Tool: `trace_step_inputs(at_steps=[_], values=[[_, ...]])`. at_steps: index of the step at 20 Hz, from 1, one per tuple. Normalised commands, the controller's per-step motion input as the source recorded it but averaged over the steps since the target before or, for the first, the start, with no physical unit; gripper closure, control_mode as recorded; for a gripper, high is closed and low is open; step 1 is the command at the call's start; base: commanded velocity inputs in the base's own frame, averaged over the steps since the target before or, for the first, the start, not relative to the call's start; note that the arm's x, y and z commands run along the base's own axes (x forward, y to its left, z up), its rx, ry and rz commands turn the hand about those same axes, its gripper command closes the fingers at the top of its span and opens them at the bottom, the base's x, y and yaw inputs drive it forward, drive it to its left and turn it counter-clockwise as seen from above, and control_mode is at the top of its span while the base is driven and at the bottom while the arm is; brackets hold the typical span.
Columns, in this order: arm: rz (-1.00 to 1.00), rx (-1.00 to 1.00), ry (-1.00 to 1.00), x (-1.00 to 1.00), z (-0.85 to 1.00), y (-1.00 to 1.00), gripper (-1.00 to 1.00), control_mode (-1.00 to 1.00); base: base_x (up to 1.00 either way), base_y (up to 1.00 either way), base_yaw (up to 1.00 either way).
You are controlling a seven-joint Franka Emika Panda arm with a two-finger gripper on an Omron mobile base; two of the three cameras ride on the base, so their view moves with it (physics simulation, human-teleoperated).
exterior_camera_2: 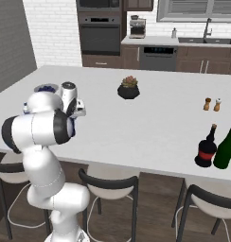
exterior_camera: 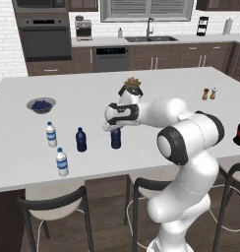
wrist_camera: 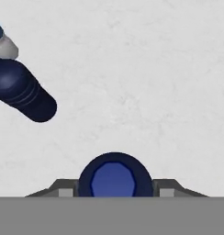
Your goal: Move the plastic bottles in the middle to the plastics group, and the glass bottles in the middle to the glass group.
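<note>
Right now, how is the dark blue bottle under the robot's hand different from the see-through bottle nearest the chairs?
The navy bottle is dark all over, while the clear water bottle is see-through with a blue cap and a blue and white label. The navy bottle stands between the fingers of the gripper; the clear bottle stands alone, untouched, close to the edge of the counter. The navy bottle stands farther right. Both are small, upright and on the white counter.

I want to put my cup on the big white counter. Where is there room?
Bare room lies between the small dark potted plant and the salt and pepper shakers, on the white counter. It is crowded near the clear water bottles and dark navy bottles, where the gripper works.
</note>
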Motion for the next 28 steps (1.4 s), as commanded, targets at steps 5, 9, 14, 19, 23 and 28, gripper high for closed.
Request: trace_step_inputs(at_steps=[5,9,14,19,23,28], values=[[0.24,0.02,0.0,-0.26,0.0,0.71,1.0,-1.0,0.0,0.0,0.0],[0.23,0.04,0.0,-0.22,0.0,0.67,1.0,-1.0,0.0,0.0,0.0],[0.17,0.0,0.0,-0.04,-0.02,0.61,1.0,-1.0,0.0,0.0,0.0],[0.12,0.0,0.0,0.0,-0.07,0.38,1.0,-1.0,0.0,0.0,0.0],[0.04,0.0,0.0,-0.01,-0.02,0.02,1.0,-1.0,0.0,0.0,0.0],[0.01,0.0,0.06,0.0,-0.12,0.3,1.0,-1.0,0.0,0.0,0.0]])
